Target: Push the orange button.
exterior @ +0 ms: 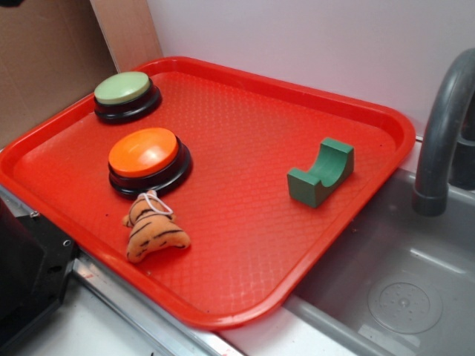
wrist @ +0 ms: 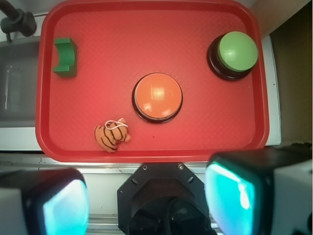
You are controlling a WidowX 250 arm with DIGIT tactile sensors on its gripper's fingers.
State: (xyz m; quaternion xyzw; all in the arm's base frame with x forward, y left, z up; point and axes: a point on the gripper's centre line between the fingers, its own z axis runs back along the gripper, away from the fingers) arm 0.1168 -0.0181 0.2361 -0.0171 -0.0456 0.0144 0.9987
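On the red tray [exterior: 245,133], toward its left side in the exterior view, you have the orange button [exterior: 144,152] sitting upright on its black base, untouched. Just in front of it lies the plush tiger [exterior: 152,230], its loop nearly touching the button's base; the green-topped button [exterior: 125,90] sits behind it, and the green block [exterior: 320,172] is well apart to the right. From the wrist view your jaws stand spread, with the gripper [wrist: 146,200] high above the tray's near edge and the button [wrist: 157,96] just ahead. You are at the approach step: nothing is pressed yet. Next, bring the gripper forward over the dome's centre and descend straight, keeping clear of the tiger.
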